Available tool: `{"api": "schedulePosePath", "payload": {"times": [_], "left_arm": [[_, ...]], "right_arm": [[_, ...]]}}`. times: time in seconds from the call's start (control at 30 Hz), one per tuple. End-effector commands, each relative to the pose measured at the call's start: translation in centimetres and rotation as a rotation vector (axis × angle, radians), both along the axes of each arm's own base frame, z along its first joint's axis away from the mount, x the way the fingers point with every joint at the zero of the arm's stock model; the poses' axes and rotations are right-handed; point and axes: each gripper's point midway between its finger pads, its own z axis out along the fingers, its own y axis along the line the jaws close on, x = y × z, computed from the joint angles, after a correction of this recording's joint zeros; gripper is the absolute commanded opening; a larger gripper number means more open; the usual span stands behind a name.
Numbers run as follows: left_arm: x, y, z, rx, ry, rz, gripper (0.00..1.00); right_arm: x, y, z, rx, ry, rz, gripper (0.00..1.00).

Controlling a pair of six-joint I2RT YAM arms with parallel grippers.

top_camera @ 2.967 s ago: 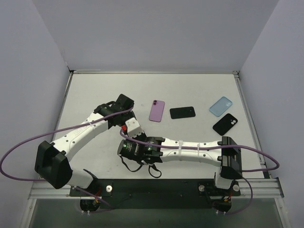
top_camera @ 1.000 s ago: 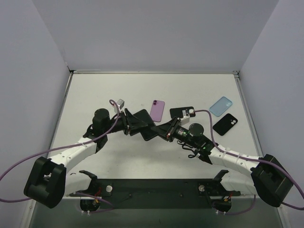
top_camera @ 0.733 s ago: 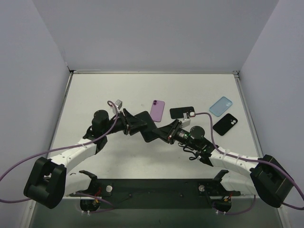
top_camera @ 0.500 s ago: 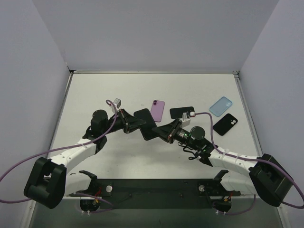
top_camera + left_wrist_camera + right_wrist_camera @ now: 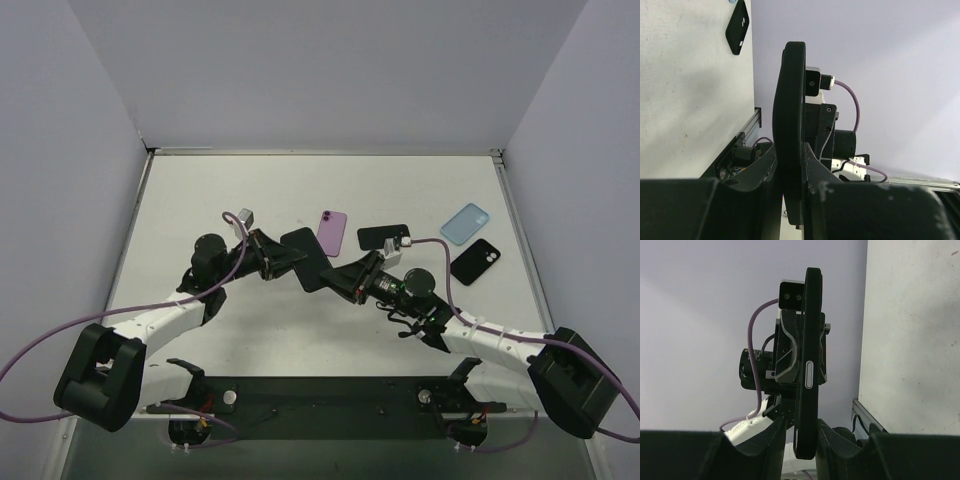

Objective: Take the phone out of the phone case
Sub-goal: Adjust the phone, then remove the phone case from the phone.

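pinching the cased phone (image 5: 303, 258) mid-air, left gripper (image 5: 790, 170) clamped on it and right gripper (image 5: 805, 430) part open around it, you could drop it if the left slips.

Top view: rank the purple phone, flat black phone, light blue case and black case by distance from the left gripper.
From the left gripper, holding the cased phone:
1. Purple phone, just right of it.
2. Flat black phone, further right.
3. Light blue case and black case, far right: too close to call.
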Motion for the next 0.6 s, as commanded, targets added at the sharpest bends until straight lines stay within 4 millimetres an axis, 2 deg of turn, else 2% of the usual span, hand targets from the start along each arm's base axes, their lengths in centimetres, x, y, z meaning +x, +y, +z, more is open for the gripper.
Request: {"api": "schedulePosePath", "payload": {"times": [0.0, 0.1, 0.23, 0.3, 0.43, 0.5, 0.53, 0.57], "left_arm": [[0.4, 0.5, 2.7, -0.062, -0.115, 0.032, 0.00], [0.4, 0.7, 2.7, -0.063, -0.114, 0.037, 0.00], [0.3, 0.7, 2.9, -0.067, -0.117, 0.032, 0.00], [0.4, 0.8, 3.1, -0.069, -0.121, 0.034, 0.00], [0.2, 0.8, 3.5, -0.076, -0.138, 0.029, 0.00], [0.0, 0.8, 3.9, -0.083, -0.155, 0.027, 0.00], [-0.1, 0.9, 4.0, -0.084, -0.162, 0.026, 0.00], [-0.2, 0.9, 4.2, -0.087, -0.166, 0.024, 0.00]], "right_arm": [[-0.5, -0.7, 3.2, 0.088, -0.088, -0.002, 0.24], [-0.5, -1.1, 3.0, 0.087, -0.083, -0.022, 0.24], [-0.4, -1.4, 2.7, 0.088, -0.075, -0.037, 0.15], [-0.4, -1.5, 2.8, 0.094, -0.074, -0.043, 0.14], [-0.2, -1.6, 3.0, 0.112, -0.066, -0.049, 0.03], [0.1, -1.6, 3.4, 0.133, -0.064, -0.052, 0.05], [0.1, -1.6, 3.5, 0.141, -0.065, -0.051, 0.13], [0.2, -1.7, 4.0, 0.162, -0.066, -0.054, 0.16]]}}
